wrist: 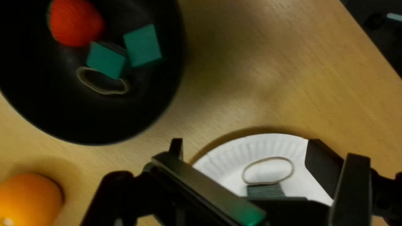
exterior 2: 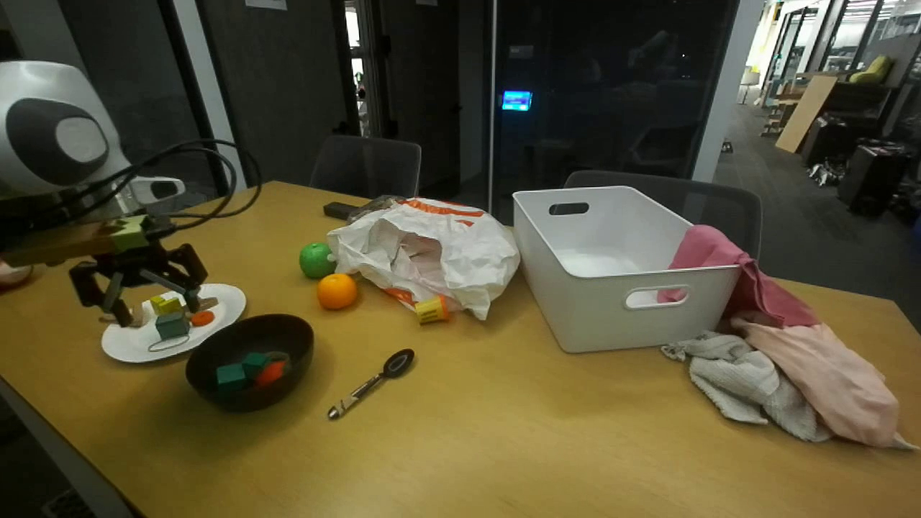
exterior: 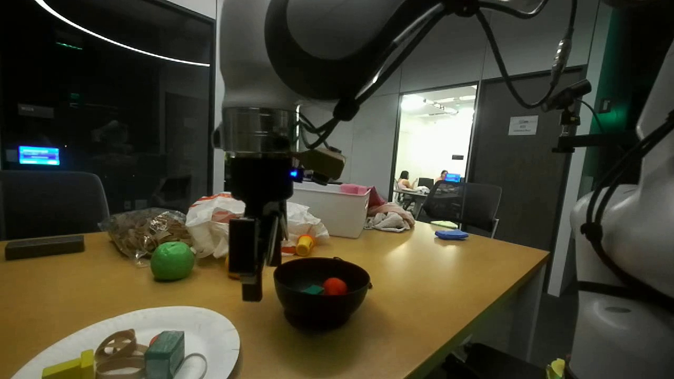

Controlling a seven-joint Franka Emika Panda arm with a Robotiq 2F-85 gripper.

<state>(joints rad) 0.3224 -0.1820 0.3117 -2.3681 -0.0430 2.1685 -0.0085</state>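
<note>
Your gripper (exterior 2: 157, 309) has its fingers (wrist: 323, 169) spread wide with nothing in their hold; in the wrist view the white paper plate (wrist: 226, 166), bearing a gray-green block (wrist: 265, 191) and a rubber band (wrist: 272, 158), shows between them at lower right. A black bowl (wrist: 94, 119) fills the upper left, and you have wood tabletop (wrist: 282, 94) from its rim to the table edge (wrist: 361, 34) at upper right.

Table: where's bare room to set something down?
Biggest bare patch, in an exterior view: the near stretch of table, bordered by the spoon, white bin and towels, reaching up between spoon and bin. Crowded: the loaded plate and bowl sit close together, the open hand hanging nearby; the orange, yellow tub and white bag bunch up.
</note>
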